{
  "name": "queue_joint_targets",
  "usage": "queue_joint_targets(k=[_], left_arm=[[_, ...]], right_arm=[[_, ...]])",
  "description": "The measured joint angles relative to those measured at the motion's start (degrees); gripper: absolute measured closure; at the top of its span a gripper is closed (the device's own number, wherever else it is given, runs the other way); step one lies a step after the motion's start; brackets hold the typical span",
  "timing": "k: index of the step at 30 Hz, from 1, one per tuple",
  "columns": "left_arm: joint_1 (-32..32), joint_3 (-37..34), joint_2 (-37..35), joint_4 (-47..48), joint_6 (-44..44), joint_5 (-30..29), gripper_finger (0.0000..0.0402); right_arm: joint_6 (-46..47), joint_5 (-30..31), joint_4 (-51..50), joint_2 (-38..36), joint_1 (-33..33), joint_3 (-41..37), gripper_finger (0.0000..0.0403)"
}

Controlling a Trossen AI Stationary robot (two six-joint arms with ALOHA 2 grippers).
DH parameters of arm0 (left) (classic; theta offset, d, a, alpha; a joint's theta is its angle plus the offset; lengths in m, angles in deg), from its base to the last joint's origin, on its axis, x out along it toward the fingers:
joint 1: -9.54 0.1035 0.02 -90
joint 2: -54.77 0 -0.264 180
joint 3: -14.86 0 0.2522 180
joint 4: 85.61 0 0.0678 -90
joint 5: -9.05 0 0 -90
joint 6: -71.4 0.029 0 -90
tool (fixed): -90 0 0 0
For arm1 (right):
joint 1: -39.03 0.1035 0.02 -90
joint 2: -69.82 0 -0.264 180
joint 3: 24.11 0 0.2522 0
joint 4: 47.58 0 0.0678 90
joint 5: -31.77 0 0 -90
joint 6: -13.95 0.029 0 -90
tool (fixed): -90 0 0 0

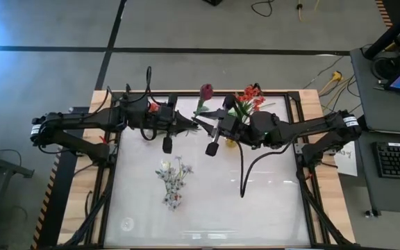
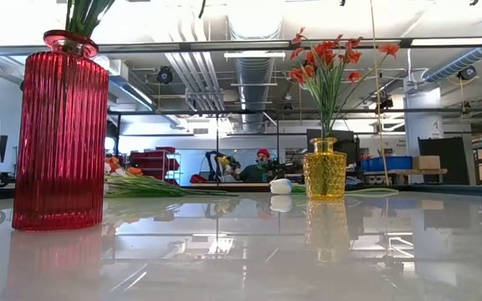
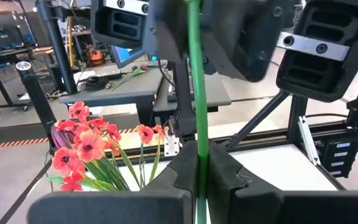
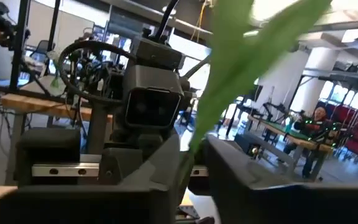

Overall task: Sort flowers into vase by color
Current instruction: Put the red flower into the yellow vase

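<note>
A dark maroon tulip (image 1: 206,90) on a green stem (image 3: 197,93) is held between both grippers above the table's far middle. My left gripper (image 1: 192,123) and my right gripper (image 1: 204,126) face each other almost fingertip to fingertip, each shut on the stem. Orange-red flowers (image 1: 250,97) stand in a yellow glass vase (image 2: 324,170) just beside my right gripper. A spray of small whitish blossoms (image 1: 173,180) stands in a red ribbed vase. The red ribbed vase (image 2: 60,134) holds green stems. The low view shows neither gripper. My left gripper pinches the green stem (image 3: 198,163) between its two fingers (image 3: 229,177), coming level from the table's left. The fingers lie across the stem, which runs on upward in front of my right gripper, clear of the table. My right gripper pinches the same stem where a green leaf (image 4: 229,74) rises from it, between its two fingers (image 4: 229,168). It comes level from the table's right, across the stem. Its own fingers hide the exact place of contact.
A white rose (image 2: 281,186) lies on the table among long green stems (image 2: 153,187). A black cable (image 1: 245,173) hangs from my right arm above the table right of centre. Open white tabletop (image 1: 255,208) lies toward the near edge.
</note>
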Motion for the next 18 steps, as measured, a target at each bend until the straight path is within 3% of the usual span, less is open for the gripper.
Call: queue_joint_targets(k=[2, 8, 13, 18], left_arm=[[0.0, -0.01, 0.0, -0.17, -0.02, -0.18, 0.0402], [0.0, -0.02, -0.25, -0.95, 0.02, -0.24, 0.038], [0.0, -0.04, -1.5, 0.67, 0.85, 0.03, 0.0318], [0.07, -0.02, -4.17, 4.77, 1.51, 0.35, 0.0248]], right_arm=[[0.89, -1.14, -2.26, 0.0, 0.0, 0.85, 0.0381], [2.19, -1.38, -4.37, -0.57, 0.0, 1.26, 0.0392], [3.92, -0.05, -9.52, -2.25, -0.35, 1.22, 0.0392], [4.95, 6.13, -16.78, -4.03, -0.94, 1.16, 0.0393]])
